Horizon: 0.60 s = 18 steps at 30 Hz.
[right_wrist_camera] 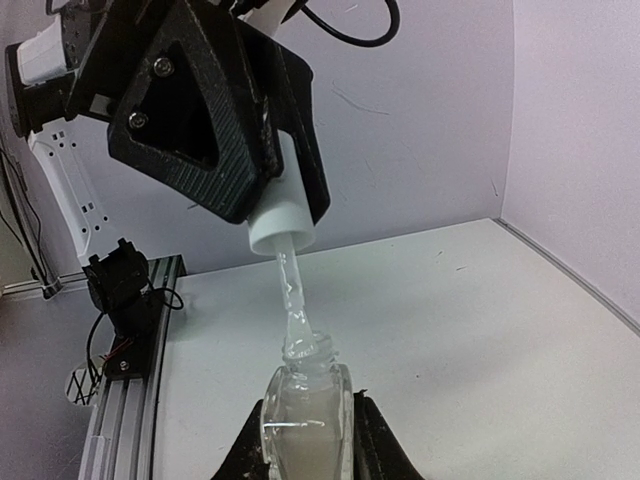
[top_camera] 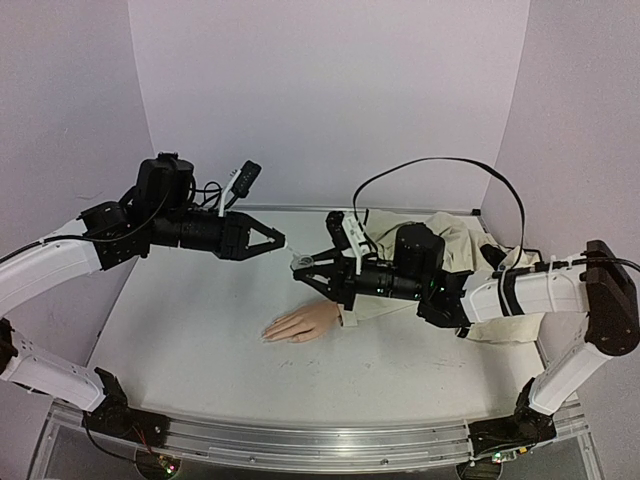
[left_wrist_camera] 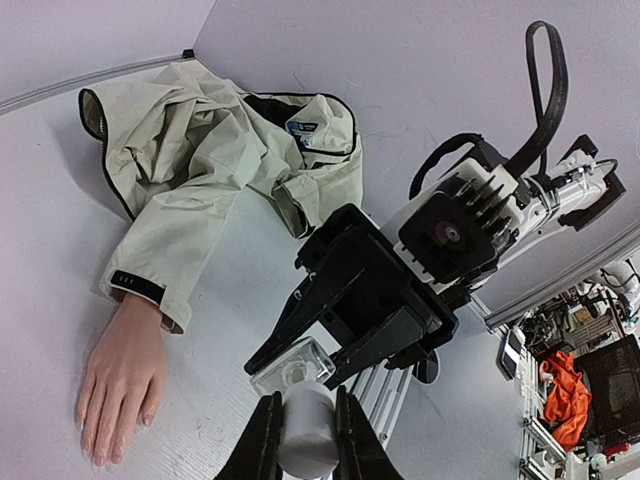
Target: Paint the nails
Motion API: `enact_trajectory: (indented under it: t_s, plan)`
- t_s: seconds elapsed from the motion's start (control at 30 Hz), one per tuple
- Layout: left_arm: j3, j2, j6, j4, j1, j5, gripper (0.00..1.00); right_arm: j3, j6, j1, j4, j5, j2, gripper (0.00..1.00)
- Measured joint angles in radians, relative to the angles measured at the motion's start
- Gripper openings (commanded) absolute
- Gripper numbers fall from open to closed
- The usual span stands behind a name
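Nails [top_camera: 268, 335]: low and toward the near edge from the left gripper [top_camera: 281, 243] clamped on the brush cap [left_wrist_camera: 305, 430], mannequin hand [top_camera: 305, 323] pointing left; right gripper [top_camera: 300, 266] clamped on the bottle [right_wrist_camera: 305, 420].

My arms: two, the left arm [top_camera: 45, 270] and the right arm [top_camera: 530, 292].
My fingers: four, in two pairs, the left fingers [left_wrist_camera: 262, 440] and the right fingers [right_wrist_camera: 252, 450].
Clear bottle [right_wrist_camera: 305, 420]: one.
White cap [right_wrist_camera: 285, 215]: one, with one brush stem [right_wrist_camera: 290, 290] under it.
Mannequin hand [left_wrist_camera: 125, 370]: one, with five digits; its nails [left_wrist_camera: 100, 455] are too small for me to count.
Beige jacket [left_wrist_camera: 210, 150]: one.
Black cable loop [top_camera: 440, 165]: one.
Worktop [top_camera: 200, 340]: one.
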Motion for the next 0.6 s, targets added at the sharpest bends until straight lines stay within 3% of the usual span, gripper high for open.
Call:
enact_trajectory:
  t_s: [0.6]
  plan:
    - [0.0, 0.006, 0.002, 0.0, -0.001, 0.0, 0.0, 0.0, -0.019, 0.011, 0.014, 0.003, 0.0, 0.0]
